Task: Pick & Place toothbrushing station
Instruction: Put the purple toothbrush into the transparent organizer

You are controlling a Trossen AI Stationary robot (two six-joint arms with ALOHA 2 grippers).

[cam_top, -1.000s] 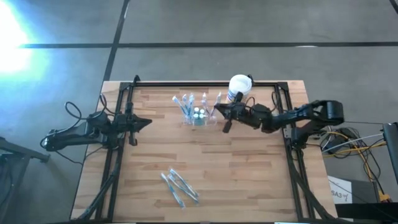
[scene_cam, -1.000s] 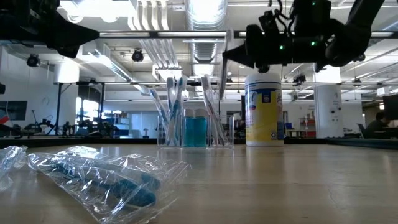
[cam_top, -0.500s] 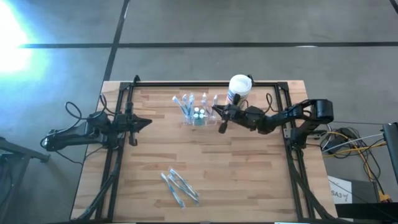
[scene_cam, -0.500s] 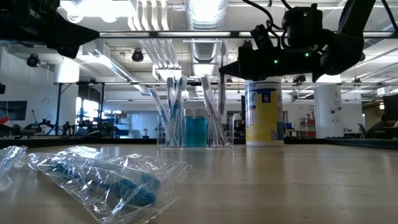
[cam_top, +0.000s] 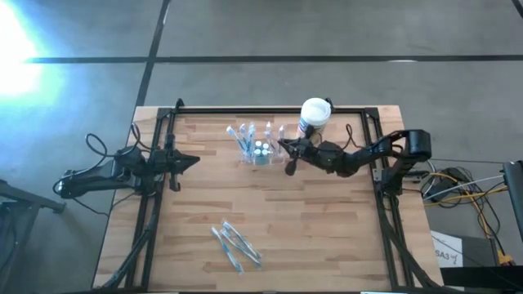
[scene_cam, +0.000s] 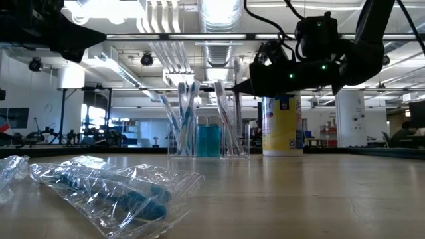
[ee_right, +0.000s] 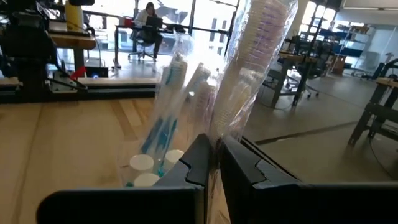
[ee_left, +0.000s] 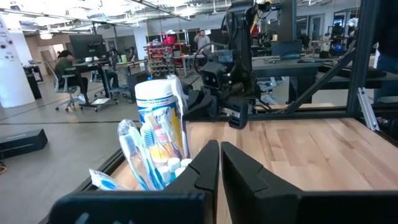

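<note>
Since a second ago the right tool [cam_top: 288,160] has been lowered a little, with hardly any move sideways, and it is still seen just beside the right end of the toothbrushing station [cam_top: 260,152], near the white canister [cam_top: 314,115]. The left arm has not moved.

The station is a small clear plastic holder of roughly rectangular shape, standing upright near the far edge of the light, striped wooden table; wrapped toothbrushes lean out of it and small blue bottles with white caps stand inside. The canister, a white cylinder with a yellow and blue label, stands just to its right. Crinkled clear packets [cam_top: 235,244] with blue contents lie near the front edge, well apart.

The right arm is stretched low and nearly level from the right side. Its tool is closed on a wrapped toothbrush [ee_right: 245,68] in thin transparent film, pinched between the fingers. The left tool [cam_top: 189,162] is held at the left edge, its fingers closed and nothing held
</note>
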